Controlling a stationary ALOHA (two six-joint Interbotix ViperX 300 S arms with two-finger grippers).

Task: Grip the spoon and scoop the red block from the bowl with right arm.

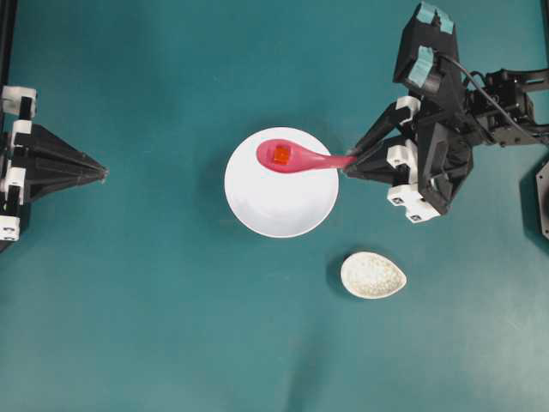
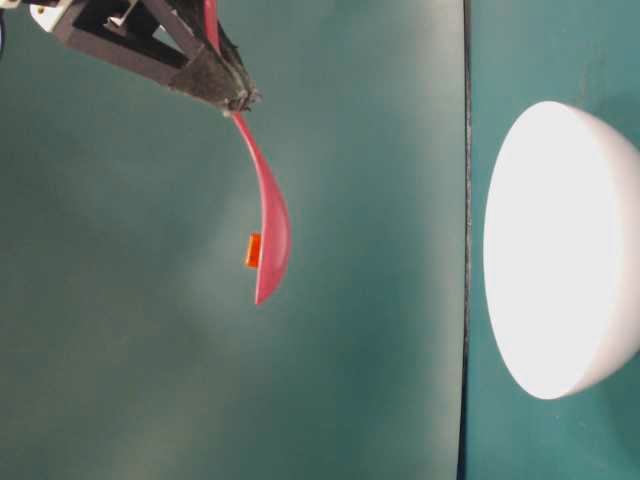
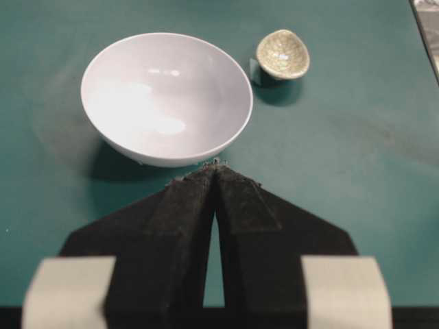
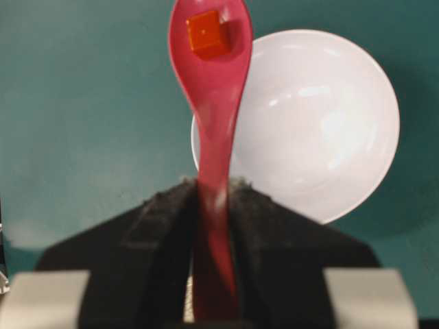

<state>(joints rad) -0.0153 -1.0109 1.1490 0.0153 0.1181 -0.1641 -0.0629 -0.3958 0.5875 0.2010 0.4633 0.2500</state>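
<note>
Your right claw (image 4: 211, 205) is clamped on the spoon (image 4: 212, 103) by its handle, scoop pointing away from the wrist. Sitting in that scoop you have the red block (image 4: 208, 33). From table level the spoon hangs clear of the bowl (image 2: 560, 250), lifted well above it, block resting on the scoop's inner face. Overhead, the scoop sits over the bowl's upper half, handle running right to the claw tips just past the rim. Beyond, the bowl stands on the teal counter (image 1: 154, 326) with a small speckled dish (image 1: 373, 275) near it. Your left claw (image 3: 216, 179) is pressed together, holding nothing, pointing at the bowl's near rim
</note>
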